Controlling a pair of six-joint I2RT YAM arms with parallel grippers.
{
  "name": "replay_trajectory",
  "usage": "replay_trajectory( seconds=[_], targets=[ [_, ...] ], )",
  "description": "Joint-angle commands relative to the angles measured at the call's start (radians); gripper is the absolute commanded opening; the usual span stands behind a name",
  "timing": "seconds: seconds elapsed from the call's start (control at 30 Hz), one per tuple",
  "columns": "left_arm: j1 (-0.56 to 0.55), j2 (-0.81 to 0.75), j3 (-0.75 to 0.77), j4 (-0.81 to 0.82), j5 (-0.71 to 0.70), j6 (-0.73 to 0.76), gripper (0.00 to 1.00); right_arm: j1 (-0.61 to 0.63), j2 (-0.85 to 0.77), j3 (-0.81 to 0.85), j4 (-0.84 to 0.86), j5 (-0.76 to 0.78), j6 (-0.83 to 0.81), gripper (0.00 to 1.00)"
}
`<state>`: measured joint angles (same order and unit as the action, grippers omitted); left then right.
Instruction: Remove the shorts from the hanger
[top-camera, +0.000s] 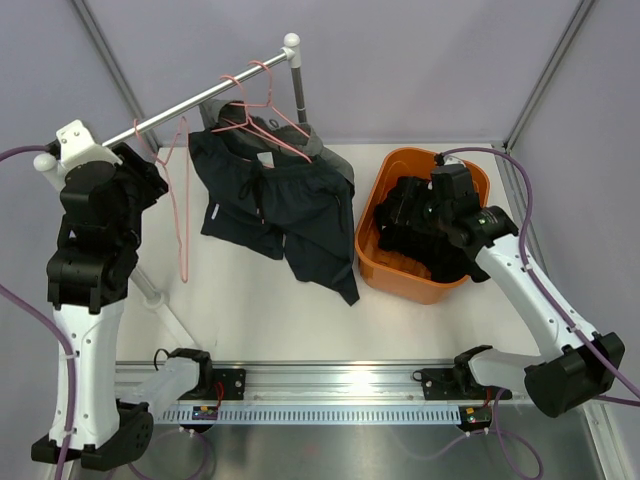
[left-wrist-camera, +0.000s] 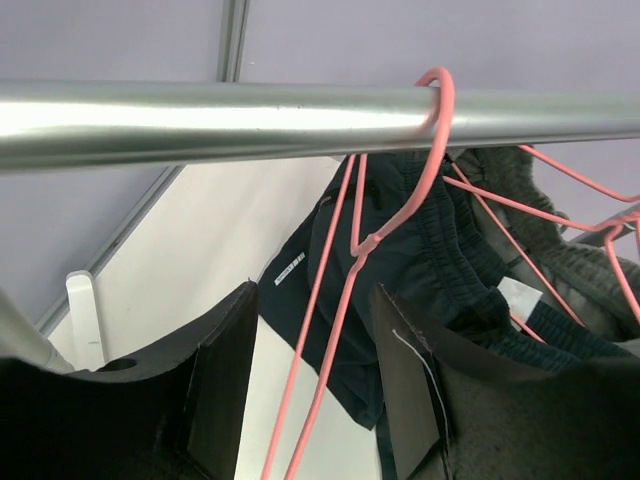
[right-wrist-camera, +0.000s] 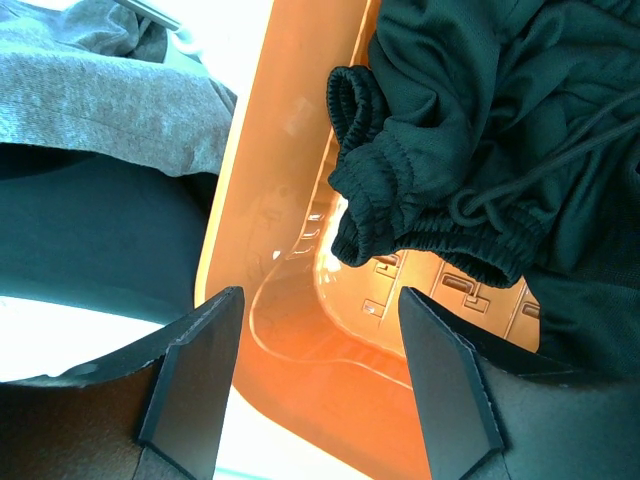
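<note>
The dark navy shorts (top-camera: 285, 210) hang from pink hangers (top-camera: 262, 112) on the metal rail (top-camera: 210, 95) and drape onto the table. The mid-grey shorts (top-camera: 322, 143) hang behind them. The black shorts (top-camera: 425, 225) lie in the orange basket (top-camera: 375, 255). My left gripper (top-camera: 150, 172) is open by the rail's left end. In the left wrist view the wires of an empty pink hanger (left-wrist-camera: 345, 290) pass between its spread fingers (left-wrist-camera: 225, 370), with the navy shorts (left-wrist-camera: 420, 250) beyond. My right gripper (right-wrist-camera: 315, 370) is open and empty over the basket's wall (right-wrist-camera: 290, 200), beside the black shorts (right-wrist-camera: 480, 150).
The rail's upright post (top-camera: 297, 85) stands at the back right end. The empty pink hanger (top-camera: 183, 205) dangles near the left arm. Grey enclosure walls (top-camera: 420, 60) close the back and sides. A metal track (top-camera: 330, 395) runs along the near edge.
</note>
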<state>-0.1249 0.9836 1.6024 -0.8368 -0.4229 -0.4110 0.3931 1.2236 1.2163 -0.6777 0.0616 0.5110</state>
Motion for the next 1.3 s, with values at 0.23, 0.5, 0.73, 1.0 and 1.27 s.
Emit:
replay_trajectory(
  seconds=[0.23,0.5,0.73,1.0,1.27],
  targets=[
    [-0.001,-0.083,0.083,-0.034,0.119,0.029,0.52,0.004,-0.044,0.025,-0.002,0.018,-0.022,0.73],
    [-0.002,-0.118,0.105,-0.048,0.246,0.034,0.52,0.004,-0.102,0.069,-0.049,0.046,-0.039,0.75],
    [-0.002,-0.103,0.126,-0.045,0.389,0.052,0.51,0.004,-0.145,0.088,-0.068,0.058,-0.048,0.76],
    [-0.028,-0.051,0.172,-0.038,0.516,0.047,0.5,0.003,-0.144,0.069,-0.057,0.058,-0.046,0.77],
    [-0.232,0.101,0.203,-0.019,0.293,0.092,0.52,0.003,-0.138,0.081,-0.057,0.064,-0.052,0.77]
  ],
)
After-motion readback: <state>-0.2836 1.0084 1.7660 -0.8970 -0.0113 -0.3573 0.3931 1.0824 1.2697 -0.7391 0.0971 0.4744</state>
